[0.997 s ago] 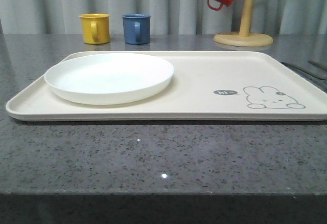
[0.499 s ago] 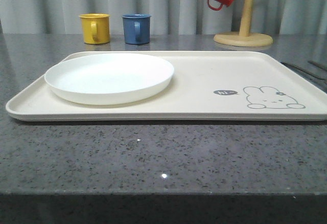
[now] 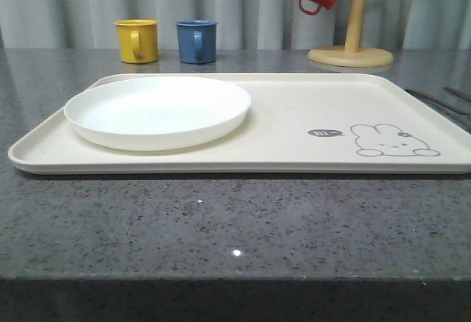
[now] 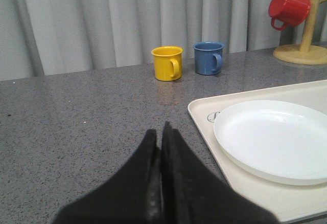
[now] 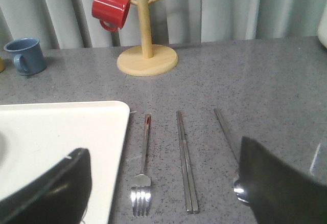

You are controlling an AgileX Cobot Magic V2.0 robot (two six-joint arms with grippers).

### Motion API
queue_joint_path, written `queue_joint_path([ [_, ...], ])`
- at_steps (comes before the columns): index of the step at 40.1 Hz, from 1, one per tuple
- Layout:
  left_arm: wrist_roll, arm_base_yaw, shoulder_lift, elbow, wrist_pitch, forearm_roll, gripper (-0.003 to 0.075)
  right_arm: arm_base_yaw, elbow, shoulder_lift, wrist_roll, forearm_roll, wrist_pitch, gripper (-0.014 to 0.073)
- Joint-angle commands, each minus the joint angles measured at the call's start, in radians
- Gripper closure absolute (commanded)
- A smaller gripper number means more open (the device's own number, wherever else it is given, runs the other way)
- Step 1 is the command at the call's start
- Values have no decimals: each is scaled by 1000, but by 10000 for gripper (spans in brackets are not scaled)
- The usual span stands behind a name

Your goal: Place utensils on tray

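Right gripper (image 5: 163, 193) gapes wide and empty above the fork (image 5: 143, 175) beside the tray (image 5: 61, 147); flat, slim metal could easily skid from those fingers. Left gripper (image 4: 159, 147) is pinched closed, holding nothing.

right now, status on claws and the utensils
Left claw shut, empty. Right claw open above fork, chopsticks, spoon, all on the counter beside tray. Nothing blocking.

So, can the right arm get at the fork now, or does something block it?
Probably yes. The right claw is open, and the fork lies flat on the counter between its fingers, beside the tray rim, apart from the chopsticks. Nothing lies over it; the near tray edge leaves little room on one side.
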Motion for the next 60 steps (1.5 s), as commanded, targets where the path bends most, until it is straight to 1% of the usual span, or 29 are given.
queue_joint_path([
  [1,-1,-5,11,-27,-77,-11,738,-7,-37,18,-11,1,-72,-18],
  [6,-1,-5,11,-27,-77,-11,738,-7,-70,92,-14,-25,-23,-17],
  [9,-1,-5,11,-27,-77,-11,738,-6,-129,200,-14,-53,54,-17],
  [16,-1,-5,11,-27,-77,-11,738,-4,-298,441,-14,-53,189,-13],
  [20,-1,-5,11,-27,-77,-11,738,7,-401,581,-14,-53,280,50],
  [24,-1,-5,11,-27,-77,-11,738,42,-482,703,-14,-53,355,119],
  [30,-1,-5,11,-27,-77,-11,738,87,-576,834,-11,-54,416,165],
  [32,-1,-5,11,-27,-77,-11,738,93,-604,878,-4,-54,434,195],
  [36,-1,-5,11,-27,-77,-11,738,93,-650,943,-1,-54,456,262],
  [38,-1,-5,11,-27,-77,-11,738,93,-667,967,-1,-54,456,279],
  [47,-1,-5,11,-27,-77,-11,738,93,-716,1068,-1,-54,457,279],
  [60,-1,-5,11,-27,-77,-11,738,94,-718,1182,-1,-53,423,279],
])
